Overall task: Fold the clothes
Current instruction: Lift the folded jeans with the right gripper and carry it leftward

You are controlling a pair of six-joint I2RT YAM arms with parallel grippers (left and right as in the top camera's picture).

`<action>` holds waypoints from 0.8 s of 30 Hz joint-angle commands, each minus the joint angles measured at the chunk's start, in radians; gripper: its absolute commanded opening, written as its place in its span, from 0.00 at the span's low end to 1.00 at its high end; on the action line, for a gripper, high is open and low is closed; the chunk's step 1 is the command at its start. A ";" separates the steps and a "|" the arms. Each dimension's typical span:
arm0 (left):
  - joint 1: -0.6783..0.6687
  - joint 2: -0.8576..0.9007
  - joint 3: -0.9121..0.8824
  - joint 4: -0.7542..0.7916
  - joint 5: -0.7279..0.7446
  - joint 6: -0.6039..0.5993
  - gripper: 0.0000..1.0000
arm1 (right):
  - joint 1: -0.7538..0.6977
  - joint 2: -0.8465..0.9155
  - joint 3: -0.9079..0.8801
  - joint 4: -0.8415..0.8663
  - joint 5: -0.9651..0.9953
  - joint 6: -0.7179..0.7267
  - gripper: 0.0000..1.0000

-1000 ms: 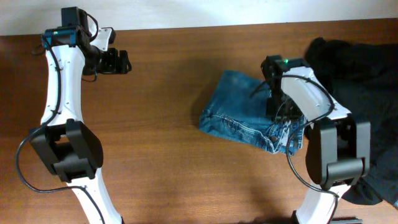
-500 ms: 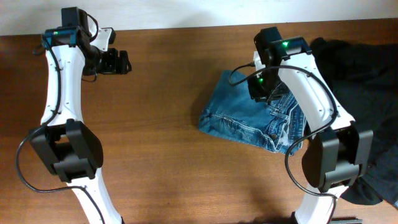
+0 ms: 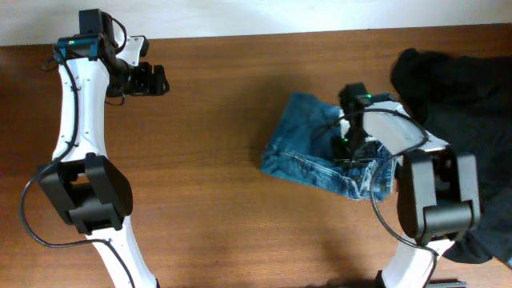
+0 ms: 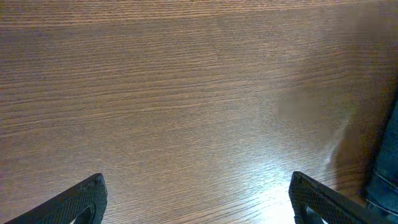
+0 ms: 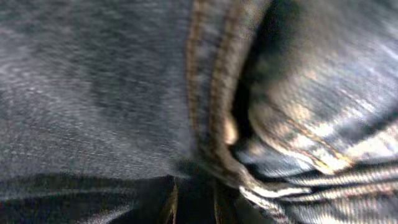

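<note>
Very close to the right wrist camera there is only blurred denim of the jeans (image 5: 93, 93), with a thick orange-stitched seam (image 5: 211, 93) running down the middle. The fingers are not to be made out there. From overhead the right gripper (image 3: 347, 144) is pressed down on the crumpled jeans (image 3: 300, 136), and the arm covers its tip, so I cannot tell if it is closed on the cloth or not. The left gripper (image 4: 199, 202) hangs over the bare wooden table (image 4: 186, 93) with its jaws spread wide and nothing between them; a blue edge of cloth is cut off at the right border of that view. The jeans lie right of centre, and the black garments (image 3: 464, 96) are heaped beyond them at the right edge, partly out of frame. Half a second ago the right wrist was lifted toward the far side; now it has come down on the denim. The left arm has not moved.
</note>
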 commanded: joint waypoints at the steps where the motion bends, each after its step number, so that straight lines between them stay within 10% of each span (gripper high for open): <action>1: 0.000 0.005 0.019 0.000 0.032 -0.010 0.93 | -0.082 0.013 -0.057 0.001 0.038 -0.025 0.25; 24: 0.000 0.005 0.019 -0.001 0.031 -0.009 0.94 | 0.575 0.011 -0.027 0.362 -0.156 -0.130 0.44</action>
